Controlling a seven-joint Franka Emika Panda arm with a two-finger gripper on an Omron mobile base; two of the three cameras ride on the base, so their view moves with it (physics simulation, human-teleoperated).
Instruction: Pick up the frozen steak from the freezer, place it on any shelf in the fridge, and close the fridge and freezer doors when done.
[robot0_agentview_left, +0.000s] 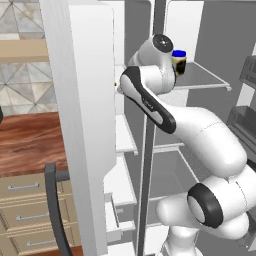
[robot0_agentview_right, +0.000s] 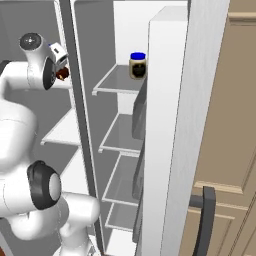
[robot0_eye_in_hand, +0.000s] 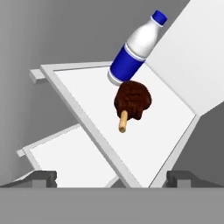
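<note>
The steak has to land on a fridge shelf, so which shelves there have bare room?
The top fridge shelf holds only a jar near its middle, so its front and left are bare. The lower shelves look bare too. In the freezer, the steak lies near one shelf's middle, with the bottle just behind it.

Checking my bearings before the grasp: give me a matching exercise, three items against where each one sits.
1. steak
2. bottle
3. jar

A. alone on a fridge shelf
B. lying on the freezer shelf, ahead of the open jaws
C. upright just behind the brown meat

Pairs: 1-B, 2-C, 3-A
</note>
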